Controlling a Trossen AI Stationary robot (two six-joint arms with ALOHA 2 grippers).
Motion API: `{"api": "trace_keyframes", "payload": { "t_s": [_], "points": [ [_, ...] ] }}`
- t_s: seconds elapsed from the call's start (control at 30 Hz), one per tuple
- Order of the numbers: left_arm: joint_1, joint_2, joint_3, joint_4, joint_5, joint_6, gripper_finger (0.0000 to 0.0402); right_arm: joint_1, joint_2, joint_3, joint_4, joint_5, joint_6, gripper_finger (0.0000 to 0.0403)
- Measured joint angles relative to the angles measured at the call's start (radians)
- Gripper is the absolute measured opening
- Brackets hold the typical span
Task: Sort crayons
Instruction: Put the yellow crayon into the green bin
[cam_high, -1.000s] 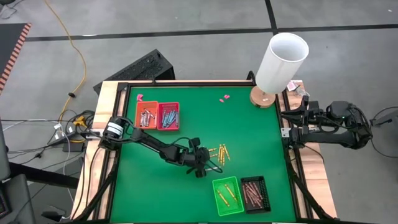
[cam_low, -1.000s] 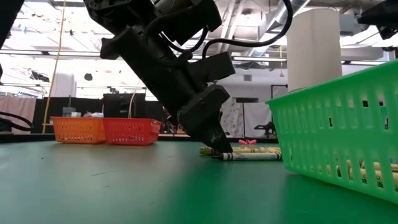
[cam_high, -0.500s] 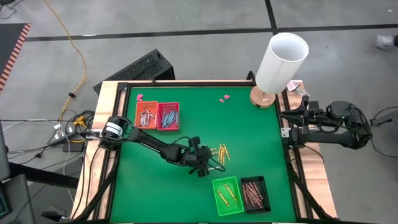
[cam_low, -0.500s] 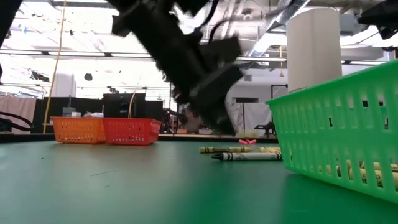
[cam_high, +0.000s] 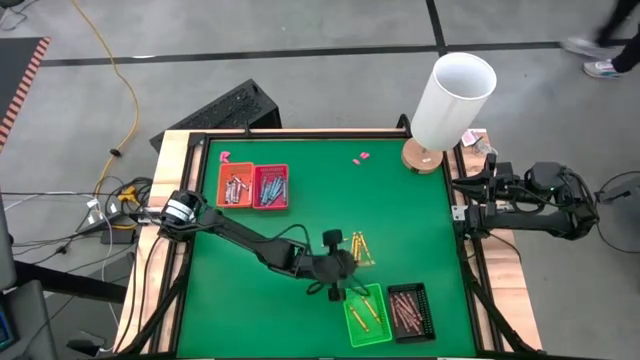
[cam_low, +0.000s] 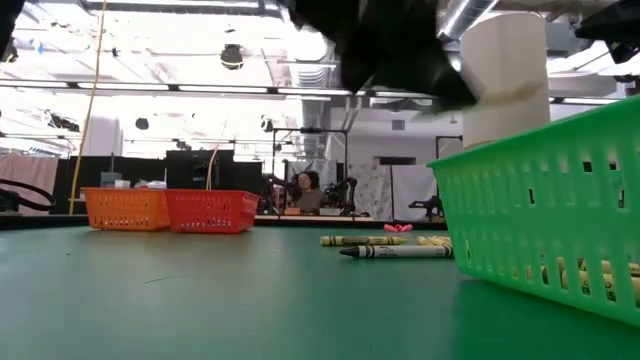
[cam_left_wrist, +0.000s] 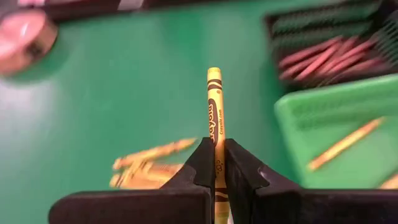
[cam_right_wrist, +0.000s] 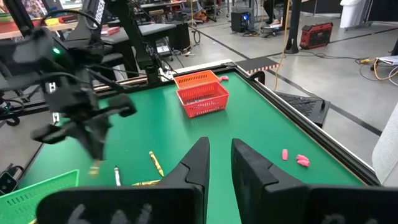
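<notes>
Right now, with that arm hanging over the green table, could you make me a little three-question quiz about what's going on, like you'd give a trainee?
1. True or false: the left gripper is shut on a yellow crayon.
2. Which tray does the left gripper hover beside in the high view? A) orange tray B) green tray C) red tray
3. Fill in: the right gripper waits at the table's ____ edge with nothing between its fingers.

Key
1. True; the left wrist view shows the crayon clamped upright between the fingers.
2. B; it hovers at the rim of the green tray, which already holds yellow crayons.
3. Right; it waits there with its fingers apart.
</notes>
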Motion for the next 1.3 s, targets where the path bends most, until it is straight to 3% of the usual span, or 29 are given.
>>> {"api": "trace_keyframes", "payload": {
  "t_s": [0.1,0.27,0.37,1.03,1.3],
  "points": [
    [-0.023,0.0,0.009,0.107,0.049,0.075,0.0003,0.0,0.0,0.0,0.0,0.0,0.0,0.0068],
    [-0.048,0.006,0.01,0.282,0.294,0.219,0.0003,0.0,0.0,0.0,0.0,0.0,0.0,0.0068],
    [-0.059,0.008,0.01,0.315,0.363,0.267,0.0003,0.0,0.0,0.0,0.0,0.0,0.0,0.0068],
    [-0.054,0.047,0.011,0.359,0.477,0.322,0.0003,0.0,0.0,0.0,0.0,0.0,0.0,0.0068],
    [-0.044,0.074,0.014,0.355,0.444,0.356,0.0003,0.0,0.0,0.001,0.0,0.0,0.001,0.0068]
  ]
}}
